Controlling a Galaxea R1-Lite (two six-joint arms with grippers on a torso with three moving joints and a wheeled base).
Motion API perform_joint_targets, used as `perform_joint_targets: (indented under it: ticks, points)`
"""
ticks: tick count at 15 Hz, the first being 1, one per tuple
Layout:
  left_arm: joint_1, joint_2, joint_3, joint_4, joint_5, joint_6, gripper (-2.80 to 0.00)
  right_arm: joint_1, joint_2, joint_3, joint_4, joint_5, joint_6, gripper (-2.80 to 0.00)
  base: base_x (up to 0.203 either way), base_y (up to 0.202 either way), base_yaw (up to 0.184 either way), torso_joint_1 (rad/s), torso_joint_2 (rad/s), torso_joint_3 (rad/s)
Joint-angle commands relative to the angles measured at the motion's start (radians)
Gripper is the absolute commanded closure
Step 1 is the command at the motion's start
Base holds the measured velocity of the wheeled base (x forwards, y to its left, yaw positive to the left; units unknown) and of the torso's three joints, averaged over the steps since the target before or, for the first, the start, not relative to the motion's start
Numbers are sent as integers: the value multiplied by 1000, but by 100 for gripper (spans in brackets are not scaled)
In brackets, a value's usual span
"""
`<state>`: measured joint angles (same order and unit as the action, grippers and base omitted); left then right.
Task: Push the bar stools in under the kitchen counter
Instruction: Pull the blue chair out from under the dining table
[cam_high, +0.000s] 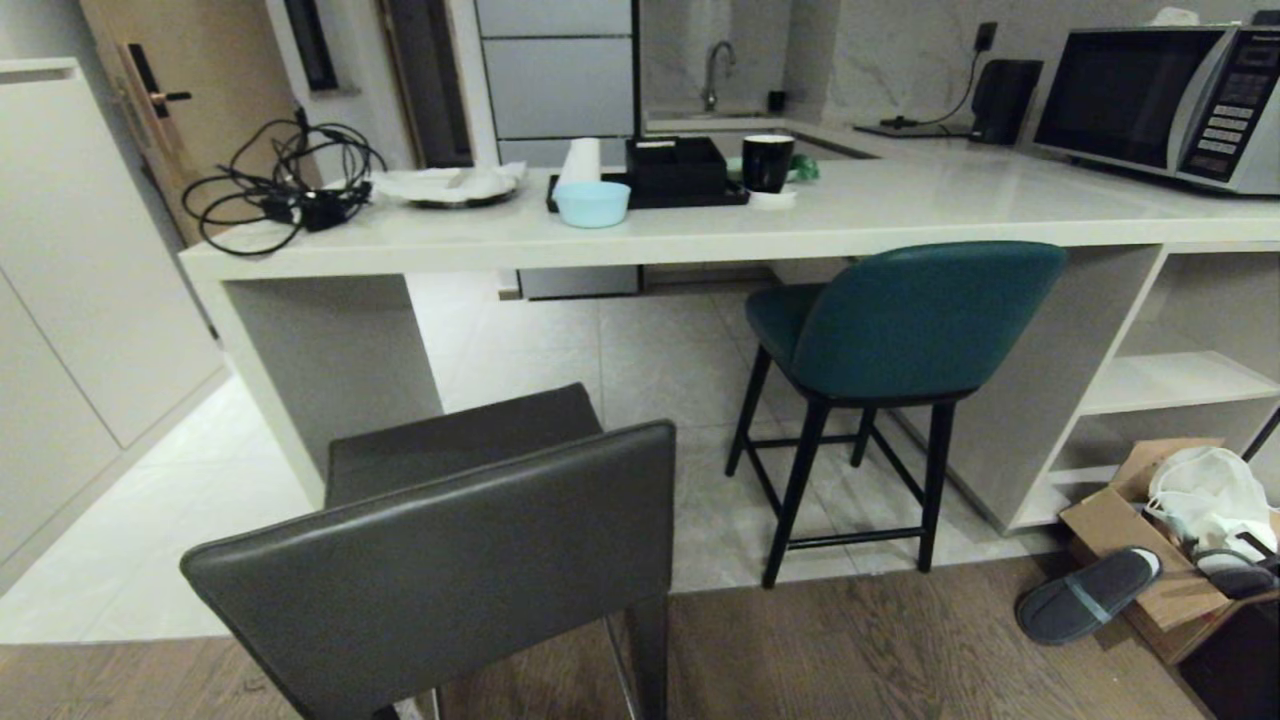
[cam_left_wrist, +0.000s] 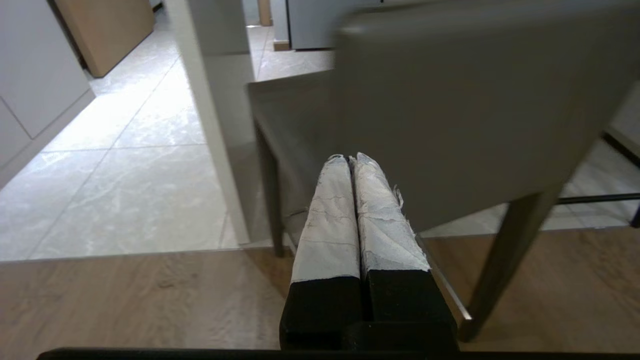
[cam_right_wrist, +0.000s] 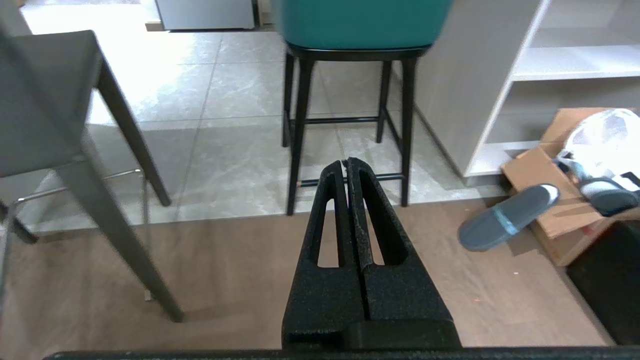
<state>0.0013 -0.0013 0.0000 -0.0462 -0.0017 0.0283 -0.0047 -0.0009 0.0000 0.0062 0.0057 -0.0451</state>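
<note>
— So, where do the stools stand?

— Nearest the camera, the dark grey stool (cam_high: 450, 560) is on the wood floor, its seat short of the kitchen counter (cam_high: 700, 235) edge. To its right, the teal stool (cam_high: 900, 330) has its seat partly under the slab, back just outside, black legs on the tiles.

— And the grippers?

— Both are clenched, holding nothing. The left gripper (cam_left_wrist: 350, 160), fingers wrapped in white tape, hovers close behind the grey stool's back; I can't quite tell whether it touches. The right gripper (cam_right_wrist: 346, 162) points at the teal stool's legs, well apart from them.

— Anything around?

— Open white shelves (cam_high: 1170, 380) beside the teal stool; a cardboard box (cam_high: 1140, 560) and a grey slipper (cam_high: 1085, 595) on the floor. Up top: tangled cables (cam_high: 280, 180), a light-blue bowl (cam_high: 592, 203), a black mug (cam_high: 768, 162), a microwave (cam_high: 1160, 100).
</note>
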Motion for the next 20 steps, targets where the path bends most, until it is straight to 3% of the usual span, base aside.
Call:
perform_joint_targets:
  ticks: [1,20]
  points:
    - [0,0,18,-1,0,-5,0,0,1,2,0,3,-8,0,0,-195,1,2,-2,1]
    - [0,0,18,-3,3,-28,0,0,1,2,0,-3,-5,0,0,-195,2,3,2,2]
